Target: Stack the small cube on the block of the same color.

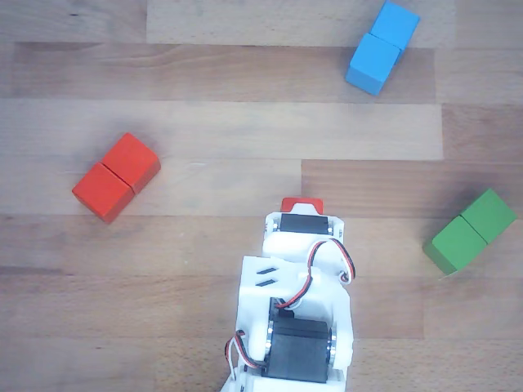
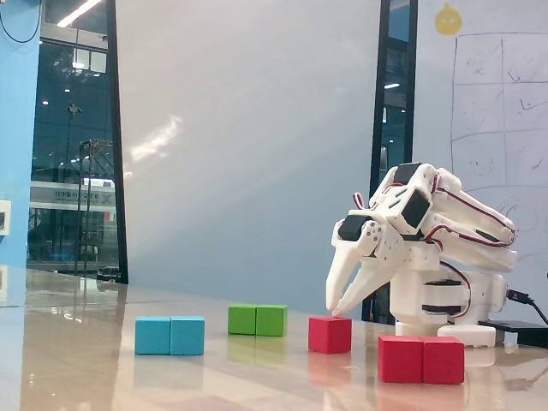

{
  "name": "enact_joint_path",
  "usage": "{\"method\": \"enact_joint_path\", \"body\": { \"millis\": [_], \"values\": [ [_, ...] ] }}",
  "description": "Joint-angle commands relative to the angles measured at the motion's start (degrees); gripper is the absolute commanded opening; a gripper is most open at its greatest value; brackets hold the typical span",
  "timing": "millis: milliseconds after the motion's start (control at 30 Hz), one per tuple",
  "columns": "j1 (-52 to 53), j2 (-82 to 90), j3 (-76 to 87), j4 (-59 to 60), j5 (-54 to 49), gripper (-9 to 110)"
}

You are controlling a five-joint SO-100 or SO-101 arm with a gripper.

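Currently the gripper (image 2: 336,310) has its tips at the small cube's (image 2: 330,334) top, jaws nearly closed, gripping nothing; 1 red block (image 2: 421,359) sits near the cube.

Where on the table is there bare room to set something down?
Bare wood lies between the red oblong block and the blue oblong block, and left of the white arm. It is crowded at the small red cube.

An office or lab meeting room

The place looks like an office or a lab. Behind the wooden table (image 2: 77,342) stands a large white wall panel (image 2: 248,145), a whiteboard (image 2: 497,128) with a hand-drawn grid, and glass walls (image 2: 73,154) that show ceiling lights and other rooms.
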Motion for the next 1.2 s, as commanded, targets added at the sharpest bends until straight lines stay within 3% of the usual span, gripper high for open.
{"method": "enact_joint_path", "body": {
  "millis": [0, 467, 1167],
  "values": [
    [0.44, 1.76, -1.32, 0.18, 0.44, 0],
    [1.14, 1.32, -5.10, -0.70, -0.09, 0],
    [1.05, -40.25, -53.17, 0.26, 0.18, 0]
  ]
}}
